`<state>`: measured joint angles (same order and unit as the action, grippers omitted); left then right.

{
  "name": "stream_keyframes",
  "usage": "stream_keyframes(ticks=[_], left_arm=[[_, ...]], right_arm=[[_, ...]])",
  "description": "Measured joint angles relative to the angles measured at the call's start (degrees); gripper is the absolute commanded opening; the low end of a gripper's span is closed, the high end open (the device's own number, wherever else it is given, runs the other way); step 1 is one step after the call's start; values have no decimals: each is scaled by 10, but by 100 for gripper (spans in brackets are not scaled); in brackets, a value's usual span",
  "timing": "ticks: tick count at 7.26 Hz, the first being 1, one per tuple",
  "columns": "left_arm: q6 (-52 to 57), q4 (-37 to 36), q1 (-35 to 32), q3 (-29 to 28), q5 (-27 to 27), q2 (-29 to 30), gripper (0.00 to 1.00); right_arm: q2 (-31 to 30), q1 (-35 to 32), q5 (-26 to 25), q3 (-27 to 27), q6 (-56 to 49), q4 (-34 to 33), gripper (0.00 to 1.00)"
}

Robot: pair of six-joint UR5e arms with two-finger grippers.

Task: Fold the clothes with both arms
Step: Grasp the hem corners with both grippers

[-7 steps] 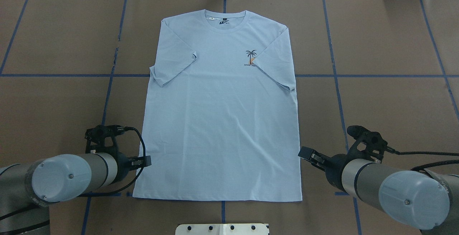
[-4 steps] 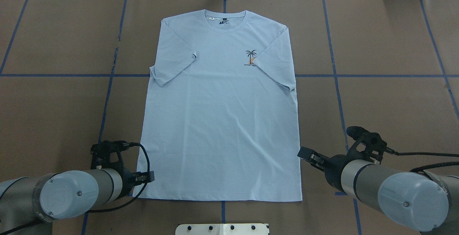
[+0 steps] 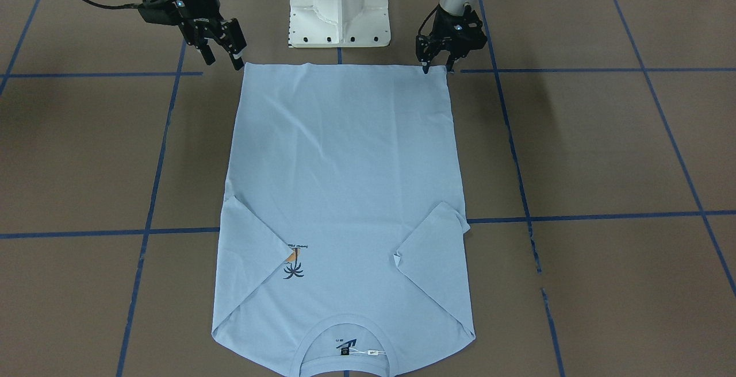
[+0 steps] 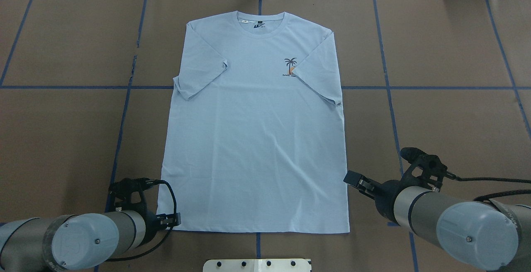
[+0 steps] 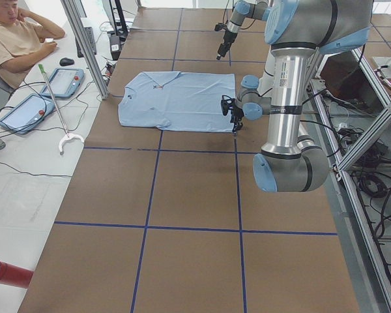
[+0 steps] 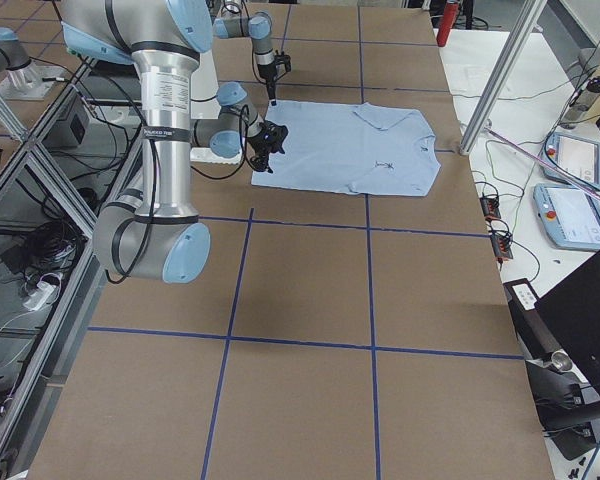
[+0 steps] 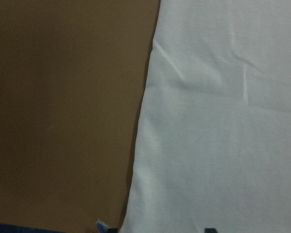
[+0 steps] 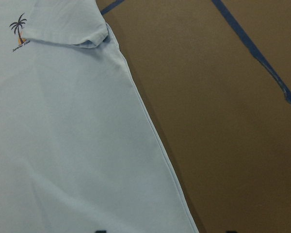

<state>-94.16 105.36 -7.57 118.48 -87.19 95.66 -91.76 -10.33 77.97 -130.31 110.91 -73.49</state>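
Observation:
The light blue T-shirt (image 4: pixel 257 139) lies flat, front up, both sleeves folded inward, collar (image 4: pixel 260 23) at the far side, palm print (image 4: pixel 290 66) on the chest. My left gripper (image 4: pixel 172 221) is open and low at the shirt's near-left hem corner; in the front view (image 3: pixel 435 68) its fingers straddle that corner. The left wrist view shows the shirt's edge (image 7: pixel 223 121) close up. My right gripper (image 4: pixel 351 179) is open and empty, held above the shirt's right edge, a little up from the hem. The right wrist view shows that edge (image 8: pixel 63 136) from higher up.
The white pedestal base (image 3: pixel 339 3) stands just behind the hem, between the arms. Blue tape lines cross the brown table cover. A seated person (image 5: pixel 16 39), tablets and cables are beyond the table's far side.
My left gripper has moved back along the shirt's left edge toward the robot, down to the near-left hem corner. The right gripper has barely moved. The shirt has not shifted.

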Motion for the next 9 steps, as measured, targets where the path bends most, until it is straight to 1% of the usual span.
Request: stream_keyframes(ticks=[4, 5, 6, 7, 8, 9], left_arm=[[0, -3, 1, -2, 0, -2, 63], [1, -5, 1, -2, 0, -2, 58], [1, -6, 1, -2, 0, -2, 42], [2, -7, 1, -3, 0, -1, 37], [2, -8, 2, -3, 0, -1, 28], [2, -8, 2, -3, -1, -1, 9]], right_arm=[[1, 3, -5, 1, 0, 0, 86], [1, 4, -6, 1, 0, 0, 86], [1, 4, -6, 1, 0, 0, 86], [1, 4, -6, 1, 0, 0, 86], [1, 4, -6, 1, 0, 0, 87], [1, 4, -6, 1, 0, 0, 87]])
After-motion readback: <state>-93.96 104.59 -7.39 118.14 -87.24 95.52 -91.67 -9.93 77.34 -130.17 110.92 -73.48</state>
